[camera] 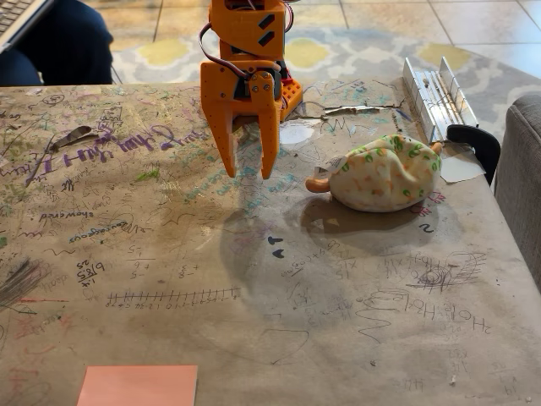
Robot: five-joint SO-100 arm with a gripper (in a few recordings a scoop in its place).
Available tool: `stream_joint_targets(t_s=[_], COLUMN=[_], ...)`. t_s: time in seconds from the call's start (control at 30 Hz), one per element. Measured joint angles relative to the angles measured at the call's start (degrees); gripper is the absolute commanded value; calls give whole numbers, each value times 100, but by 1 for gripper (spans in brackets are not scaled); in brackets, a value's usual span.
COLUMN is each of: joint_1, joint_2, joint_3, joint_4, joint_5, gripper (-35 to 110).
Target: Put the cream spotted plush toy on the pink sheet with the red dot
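Observation:
The cream spotted plush toy [385,172] lies on its side on the scribbled brown paper table, right of centre, orange and green spots showing and an orange stub poking out at its left. My orange gripper [250,172] hangs above the table to the plush's left, fingers pointing down, open with a clear gap and nothing between them. About a hand's width separates it from the plush. The pink sheet [139,386] lies flat at the front left edge, partly cut off by the frame; its visible part is plain salmon pink.
A metal bracket [435,97] and a black clamp [475,139] sit at the table's far right edge. A grey sofa arm [520,186] borders the right side. A person's dark-clothed legs [63,46] are behind the far left corner.

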Motion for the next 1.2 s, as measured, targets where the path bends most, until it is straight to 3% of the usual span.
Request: stream_joint_targets(t_s=[1.03,1.2], joint_1=[-264,-255], joint_2=[-9,-18], joint_3=[0,-448], joint_4=[0,18], joint_5=[9,1881], gripper=[14,33])
